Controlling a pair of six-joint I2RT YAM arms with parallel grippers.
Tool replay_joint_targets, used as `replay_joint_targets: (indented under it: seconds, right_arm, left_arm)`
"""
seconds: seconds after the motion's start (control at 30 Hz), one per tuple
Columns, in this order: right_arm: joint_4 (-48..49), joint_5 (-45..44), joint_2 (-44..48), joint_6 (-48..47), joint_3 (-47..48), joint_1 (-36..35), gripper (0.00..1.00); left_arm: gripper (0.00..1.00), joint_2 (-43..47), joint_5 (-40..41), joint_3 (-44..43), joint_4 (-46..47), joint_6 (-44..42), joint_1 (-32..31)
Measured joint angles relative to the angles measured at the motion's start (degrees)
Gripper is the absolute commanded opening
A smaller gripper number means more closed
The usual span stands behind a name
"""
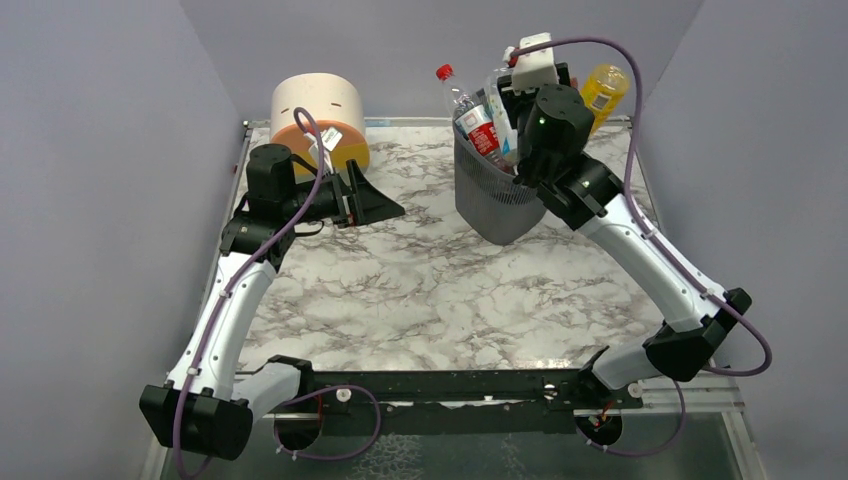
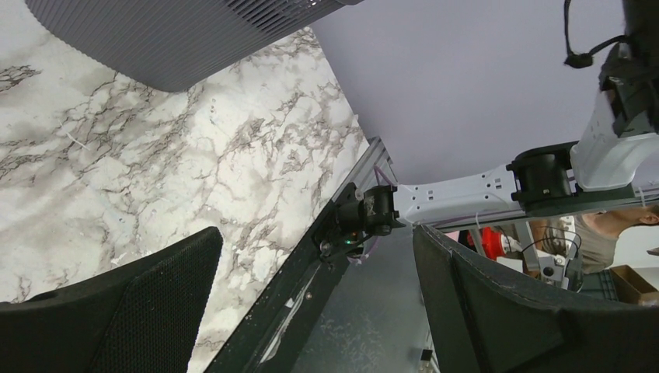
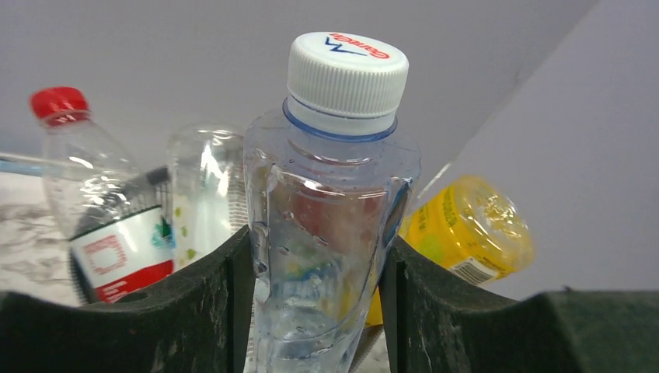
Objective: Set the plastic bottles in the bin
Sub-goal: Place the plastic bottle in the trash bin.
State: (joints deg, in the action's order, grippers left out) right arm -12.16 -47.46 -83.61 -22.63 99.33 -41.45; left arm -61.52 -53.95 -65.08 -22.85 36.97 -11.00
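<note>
The dark grey mesh bin (image 1: pixel 492 205) stands at the back of the marble table, with several plastic bottles sticking out above its rim. My right gripper (image 1: pixel 512 100) is over the bin, shut on a clear bottle with a white cap (image 3: pixel 330 194) that stands upright between its fingers (image 3: pixel 194 311). Behind it are a clear bottle with a red cap and red-white label (image 3: pixel 97 210), another clear bottle (image 3: pixel 203 194) and a yellow bottle (image 3: pixel 470 233). The red-capped bottle (image 1: pixel 460 100) and the yellow bottle (image 1: pixel 604 92) also show from above. My left gripper (image 1: pixel 372 197) is open and empty, low over the table left of the bin.
A round beige-orange-yellow drawer unit (image 1: pixel 318 120) stands at the back left, just behind my left gripper. The left wrist view shows the bin's base (image 2: pixel 179 39), the marble table top (image 2: pixel 194 171) and the black rail at the near edge (image 2: pixel 311 272). Grey walls close in on three sides.
</note>
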Motion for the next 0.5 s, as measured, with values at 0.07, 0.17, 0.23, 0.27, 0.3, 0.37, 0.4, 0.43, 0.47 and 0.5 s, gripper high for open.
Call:
replay_joint_targets:
  seconds: [0.07, 0.17, 0.23, 0.27, 0.3, 0.37, 0.4, 0.43, 0.47, 0.5]
  right_arm:
    - [4.46, -2.03, -0.13, -4.26, -2.47, 0.48, 0.33]
    - [8.68, -3.85, -0.15, -8.15, -4.26, 2.14, 0.33]
    - [10.1, -4.37, -0.15, -8.92, -4.46, 3.56, 0.33]
    - [10.51, -4.39, -0.11, -8.94, -4.48, 4.02, 0.33]
    - [10.99, -4.48, -0.07, -8.92, -4.55, 4.57, 0.33]
    - [11.58, -4.63, 0.15, -8.9, -5.11, 5.05, 0.33]
    - [11.67, -4.63, 0.28, -8.87, -5.55, 5.05, 0.33]
    - [11.69, -4.63, 0.33, -8.76, -5.99, 5.05, 0.33]
    - [11.67, -4.63, 0.37, -8.61, -6.49, 5.05, 0.33]
    - [11.65, -4.63, 0.39, -8.35, -7.04, 5.05, 0.33]
  left_arm:
    - [0.99, -0.07, 0.0, 0.04, 0.0, 0.0, 0.0]
    - [0.99, -0.15, -0.02, 0.09, 0.0, 0.0, 0.0]
    - [0.99, -0.22, -0.02, 0.09, 0.0, 0.0, 0.0]
    - [0.99, -0.24, 0.0, 0.09, 0.0, 0.0, 0.0]
    - [0.99, -0.28, 0.0, 0.09, 0.0, 0.0, 0.0]
    - [0.99, -0.35, 0.0, 0.09, 0.0, 0.0, 0.0]
    - [0.99, -0.39, 0.0, 0.09, 0.0, 0.0, 0.0]
    - [0.99, -0.42, -0.02, 0.09, 0.0, 0.0, 0.0]
    - [0.99, -0.44, -0.02, 0.09, 0.0, 0.0, 0.0]
    - [0.99, -0.44, -0.02, 0.11, 0.0, 0.0, 0.0]
